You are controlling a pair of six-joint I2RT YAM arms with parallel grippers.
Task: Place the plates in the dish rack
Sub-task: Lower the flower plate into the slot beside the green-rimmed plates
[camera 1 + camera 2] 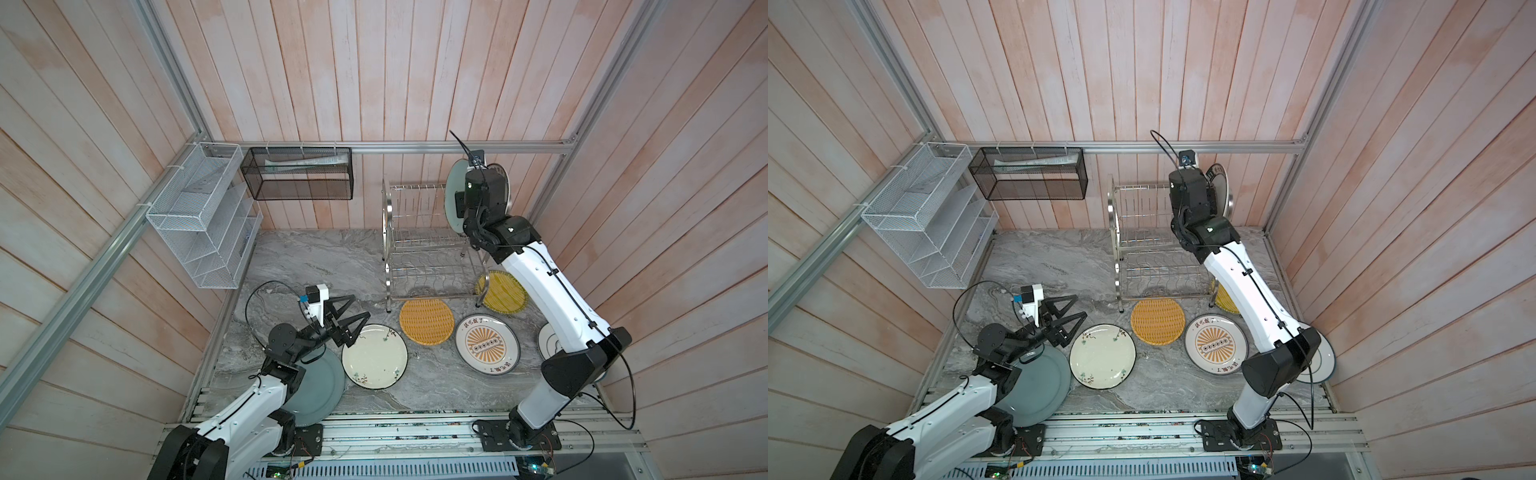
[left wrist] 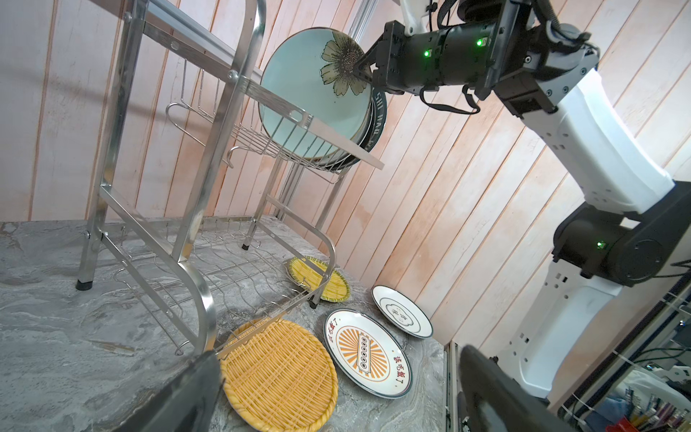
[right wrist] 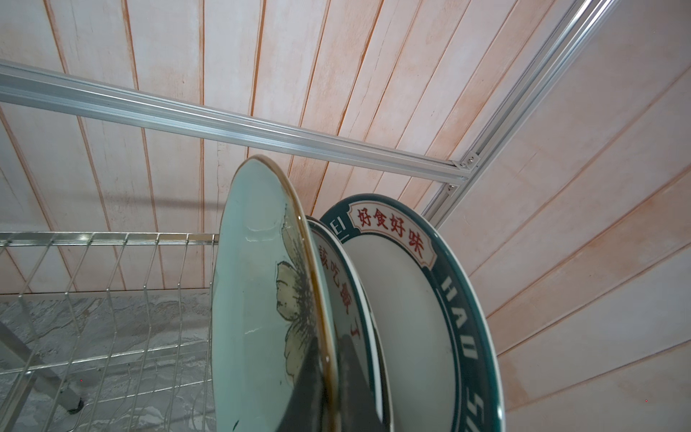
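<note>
Pale teal round flower-painted plate [image 2: 310, 93] stands on edge in upper tier of shiny steel wire dish rack [image 1: 428, 245]; right gripper [image 2: 362, 69] pinched tight on its rim. Left gripper [image 1: 360, 305] spread wide, empty, beside cream floral plate [image 1: 374, 357].

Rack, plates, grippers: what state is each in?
rack, upright, three plates on edge in upper tier
flower plate, on edge in upper tier
right gripper, shut on flower plate
left gripper, open, holding nothing
cream plate, flat on counter
sunburst plate, flat on counter
orange woven plate, flat, by rack front
yellow woven plate, flat, partly under rack
grey-blue plate, flat, partly under left arm
ringed plate, flat on counter
</note>
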